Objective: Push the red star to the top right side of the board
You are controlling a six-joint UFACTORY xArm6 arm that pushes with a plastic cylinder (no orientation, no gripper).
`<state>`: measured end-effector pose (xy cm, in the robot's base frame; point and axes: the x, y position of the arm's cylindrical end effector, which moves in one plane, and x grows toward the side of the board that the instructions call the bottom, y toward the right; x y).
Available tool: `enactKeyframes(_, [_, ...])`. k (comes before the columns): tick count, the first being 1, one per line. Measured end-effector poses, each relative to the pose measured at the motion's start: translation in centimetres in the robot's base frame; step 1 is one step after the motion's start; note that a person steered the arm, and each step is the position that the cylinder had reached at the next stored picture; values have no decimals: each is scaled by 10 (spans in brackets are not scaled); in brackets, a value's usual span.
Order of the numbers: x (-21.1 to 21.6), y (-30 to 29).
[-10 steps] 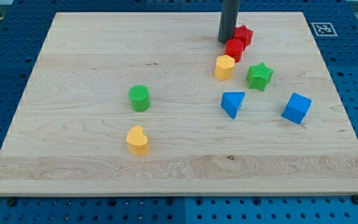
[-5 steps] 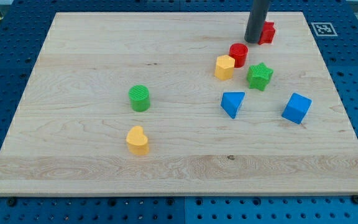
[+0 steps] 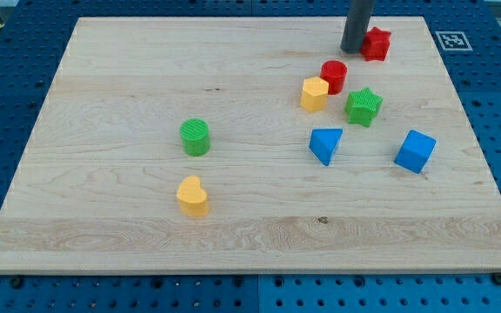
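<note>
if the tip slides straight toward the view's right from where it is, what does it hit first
The red star: it sits right beside my tip on that side, apparently touching or nearly so. Past it only bare board shows up to the right edge.

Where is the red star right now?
The red star sits near the board's top right in the camera view, just right of my tip and above the red cylinder.
</note>
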<state>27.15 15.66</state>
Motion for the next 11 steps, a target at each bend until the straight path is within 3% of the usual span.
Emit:
enactKeyframes(2, [-23,9])
enactKeyframes(4, [-12,-10])
enactKeyframes(6, [11,17])
enactKeyframes(11, [11,54])
